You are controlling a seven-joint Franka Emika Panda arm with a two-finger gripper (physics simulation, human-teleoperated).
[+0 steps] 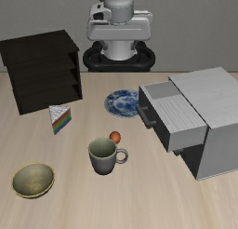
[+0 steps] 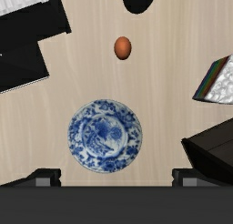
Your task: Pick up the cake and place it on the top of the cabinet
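Gripper [image 2: 116, 180]: I see its fingers spread wide, holding nothing, above the blue plate [image 2: 105, 137].
Cake [image 1: 59, 118]: on the table, just in front of the black cabinet [image 1: 42, 60], well apart from my gripper.
Cake axis: the wedge's wide end faces the black cabinet and it narrows away from it, striped side toward the egg [image 1: 115, 137].
Grey cabinet [image 1: 218, 107]: drawer pulled out, top bare.

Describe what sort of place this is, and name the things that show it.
Probably a simulated kitchen or dining tabletop: a wooden table carries a patterned plate, a mug and a bowl, with a cake slice near a dark cabinet.
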